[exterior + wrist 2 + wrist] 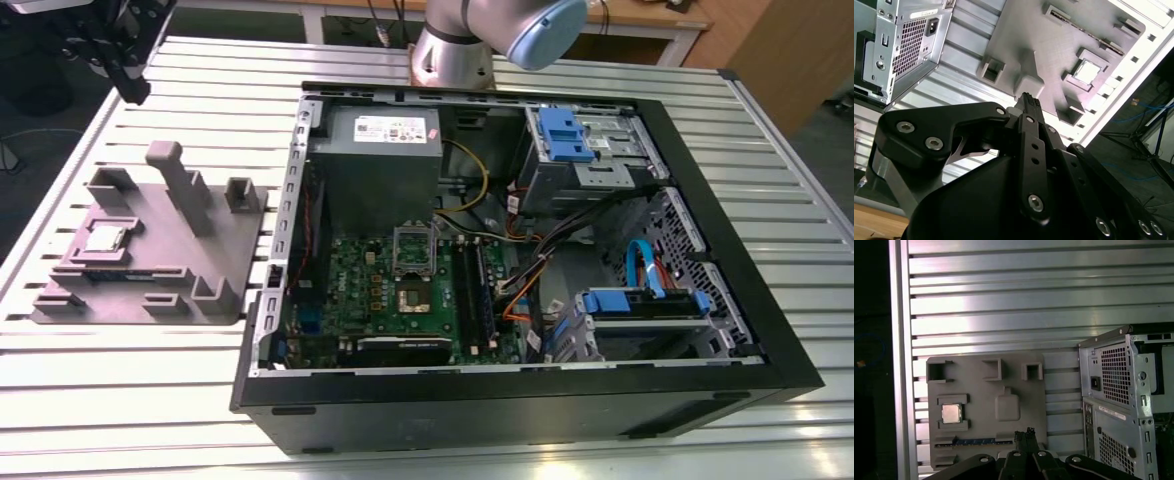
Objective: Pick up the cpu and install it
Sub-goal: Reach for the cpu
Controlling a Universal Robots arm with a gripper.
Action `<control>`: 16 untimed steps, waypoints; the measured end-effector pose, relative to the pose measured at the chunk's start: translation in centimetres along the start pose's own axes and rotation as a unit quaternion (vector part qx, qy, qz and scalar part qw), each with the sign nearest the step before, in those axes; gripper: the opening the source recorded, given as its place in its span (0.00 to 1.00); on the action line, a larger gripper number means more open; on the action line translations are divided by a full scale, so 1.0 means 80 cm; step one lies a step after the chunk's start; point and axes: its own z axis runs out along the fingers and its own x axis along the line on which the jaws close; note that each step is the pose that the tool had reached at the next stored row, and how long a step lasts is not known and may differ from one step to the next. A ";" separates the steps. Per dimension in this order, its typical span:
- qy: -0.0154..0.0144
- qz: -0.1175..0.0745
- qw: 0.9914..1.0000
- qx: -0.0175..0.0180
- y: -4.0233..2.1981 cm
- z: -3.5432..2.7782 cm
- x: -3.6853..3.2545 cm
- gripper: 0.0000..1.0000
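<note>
The cpu [107,238] is a small silver square chip. It lies flat in a recess of the gray holder block [174,255] on the slatted table, at the exterior view's left of the open computer case [534,260]. It also shows in both wrist views, cpu [951,413] and cpu [1087,73]. My black gripper [132,92] hangs high above the table's far left corner, well away from the chip. In both wrist views my gripper [1024,433] [1029,99] has its fingertips together with nothing between them. The motherboard's cpu socket [411,290] sits open inside the case, its bracket [410,247] raised.
The holder block carries upright posts [178,180] and a strip of blue parts [114,272] beside the chip. Inside the case are a gray power supply [380,150], blue drive cages [574,135] and loose cables [534,270]. The arm's base [461,45] stands behind the case.
</note>
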 end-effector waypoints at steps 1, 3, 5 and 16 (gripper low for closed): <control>0.000 0.000 1.000 0.000 0.0000 0.0000 0.0004 0.11; 0.000 0.000 1.000 0.000 -0.0002 -0.0001 0.0024 0.11; 0.000 0.000 1.000 0.000 -0.0004 -0.0001 0.0054 0.11; 0.000 0.000 1.000 0.000 -0.0013 -0.0004 0.0175 0.11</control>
